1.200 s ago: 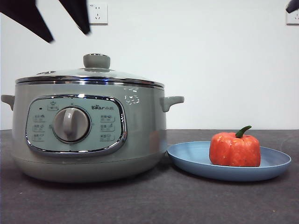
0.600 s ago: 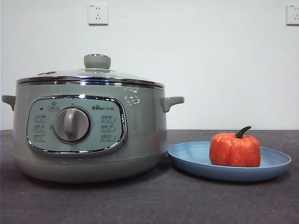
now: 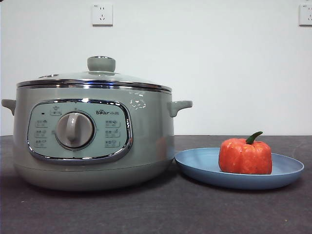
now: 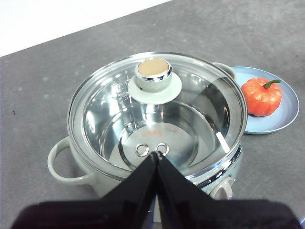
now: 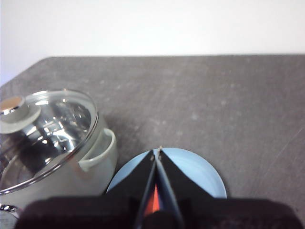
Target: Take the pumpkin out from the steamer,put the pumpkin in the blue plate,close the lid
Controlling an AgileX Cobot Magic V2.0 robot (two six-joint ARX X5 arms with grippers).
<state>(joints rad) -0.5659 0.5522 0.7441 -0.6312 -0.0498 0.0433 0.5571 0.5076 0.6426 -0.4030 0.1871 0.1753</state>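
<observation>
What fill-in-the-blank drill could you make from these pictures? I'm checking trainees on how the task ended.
1. The pumpkin sits on the ____ plate.
2. The lid rests on the ____, closing it.
3. The left pincer, above the steamer, has its jaws ____.
4. The pumpkin's stem is ____ in colour.

Missing words: blue; steamer; shut; green

We record the steamer point(image 3: 92, 141) as pale sage-green with chrome trim and a grey dial; the lid point(image 4: 157, 109) as clear glass, chrome-rimmed, with a sage-green knob; the pumpkin point(image 3: 245, 156) as orange-red with a dark green stem; the blue plate point(image 3: 204, 165) as matte light blue; the table point(image 3: 156, 209) as dark grey.
</observation>
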